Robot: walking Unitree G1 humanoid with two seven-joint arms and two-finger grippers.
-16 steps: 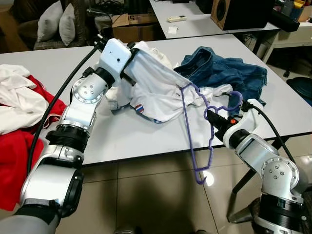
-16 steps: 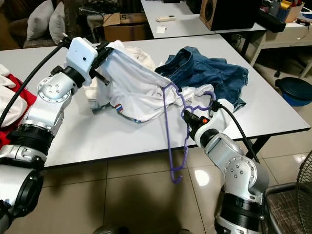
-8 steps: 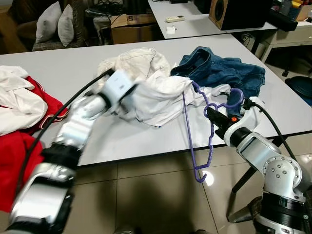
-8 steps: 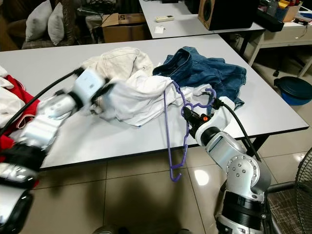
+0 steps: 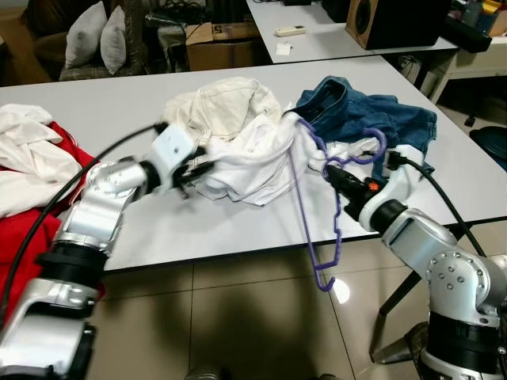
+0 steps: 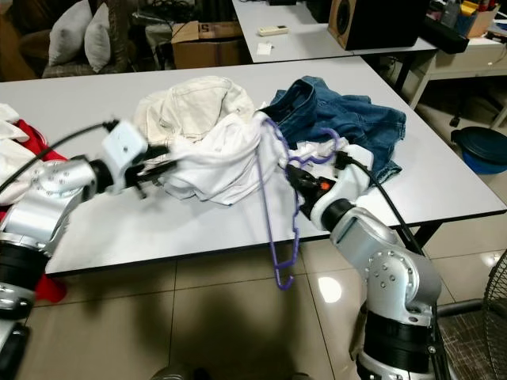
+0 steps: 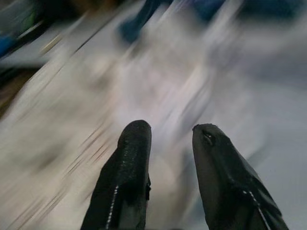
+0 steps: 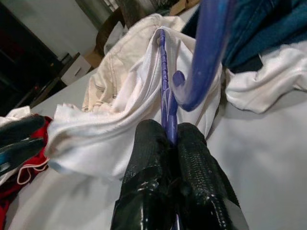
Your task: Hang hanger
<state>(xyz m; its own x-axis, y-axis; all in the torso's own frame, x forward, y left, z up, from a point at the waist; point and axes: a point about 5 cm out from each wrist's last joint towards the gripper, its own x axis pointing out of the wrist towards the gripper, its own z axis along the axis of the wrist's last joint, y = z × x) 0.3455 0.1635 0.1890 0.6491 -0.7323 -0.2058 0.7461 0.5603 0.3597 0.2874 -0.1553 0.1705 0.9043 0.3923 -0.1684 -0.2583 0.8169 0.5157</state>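
Right gripper (image 5: 339, 176) clamped on purple hanger (image 5: 321, 207) near its hook; long axis near-vertical, low end hanging off table (image 5: 238, 229) near edge, top shoulder tucked in white shirt (image 5: 253, 158). Left gripper (image 5: 198, 165) left of shirt, fingers parted, empty. Since earlier: left gripper released shirt, dropped lower; shirt slumped.

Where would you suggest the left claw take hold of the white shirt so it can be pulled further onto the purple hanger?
Probably the loose hem of the white shirt facing the left claw, approached low along the table. That edge lies bunched and free, while the purple hanger in the right claw pins the far shoulder.
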